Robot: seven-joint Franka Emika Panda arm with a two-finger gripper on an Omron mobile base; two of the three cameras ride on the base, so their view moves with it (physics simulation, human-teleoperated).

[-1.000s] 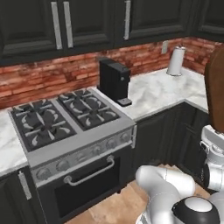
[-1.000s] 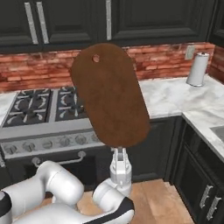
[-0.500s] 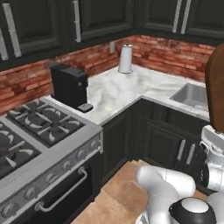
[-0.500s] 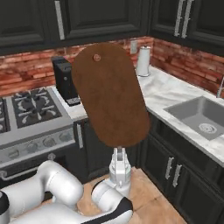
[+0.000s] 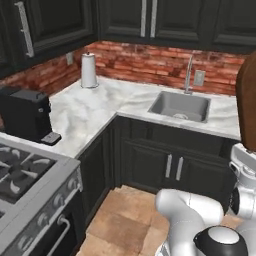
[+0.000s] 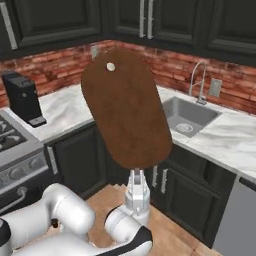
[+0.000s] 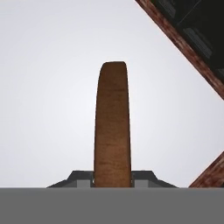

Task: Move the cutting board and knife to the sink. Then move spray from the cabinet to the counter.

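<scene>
A: Nearest the base, what is the arm doing?

B: It bends up from the floor side, and the tool (image 6: 137, 176) points upward, clamped on the bottom end of the board (image 6: 126, 108).

A: How does the board stand?

B: Upright, leaning slightly, its free end on top with a small hole there. From the right base view its broad brown face is toward the camera. From the hand view it rises edge-on (image 7: 112, 127) between the fingertips, against a pale ceiling. At the right edge of the left base view a brown strip of it (image 5: 248, 102) shows above the white wrist.

A: And behind it?

B: Dark lower doors with metal handles under the tabletop (image 5: 90, 112), white marble that turns a corner. A stove (image 5: 22, 172) sits at the near left, with a black coffee machine (image 5: 25, 114) just beyond it on the marble.

A: Farther back?

B: A sink (image 5: 180, 106) is set into the marble, with a curved tap (image 5: 189, 72) behind it at the brick wall. A paper towel roll (image 5: 89, 70) stands in the corner. Dark wall cabinets (image 5: 150, 20) hang above the brick, doors closed.

A: Is the board near the sink?

B: It is held in the air, well apart from it.
</scene>
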